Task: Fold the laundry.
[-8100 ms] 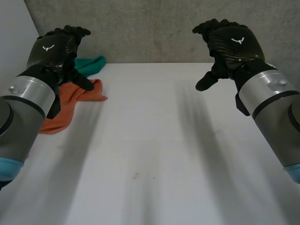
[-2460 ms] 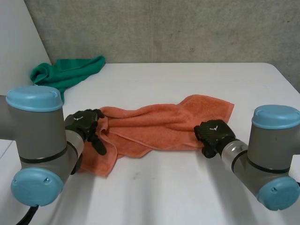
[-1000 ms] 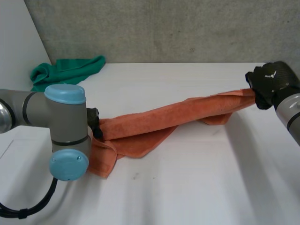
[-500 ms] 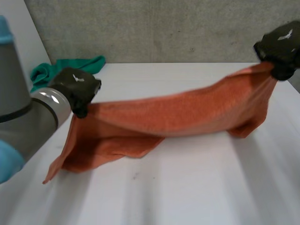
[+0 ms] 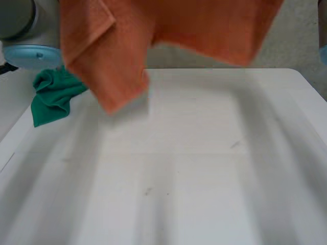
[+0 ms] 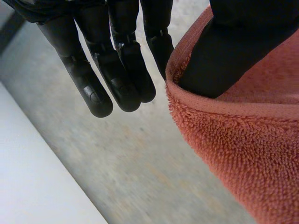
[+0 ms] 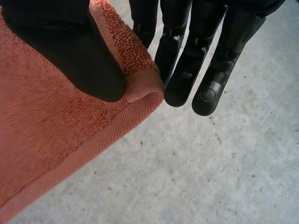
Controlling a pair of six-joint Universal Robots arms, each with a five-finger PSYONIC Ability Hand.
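Orange towel (image 5: 168, 30) hangs above table (image 5: 194, 168), long axis L–R btwn hands: L hand (image 6: 117, 70) thumb-pinches its top edge, R hand (image 7: 187, 56) pinches opp. corner, free hem toward table; green cloth (image 5: 53, 97) sits at table's L side.

Soft, even overhead light fills the head view, and the white table (image 5: 214, 204) looks bright. The orange towel (image 5: 168, 25), hanging across the top of the frame, throws a wide, pale grey, soft-edged shadow on the table's upper middle. In the wrist views the towel's pile is well lit, while the left hand (image 6: 122, 70) and right hand (image 7: 187, 60) look dark, with a faint sheen on the fingers.
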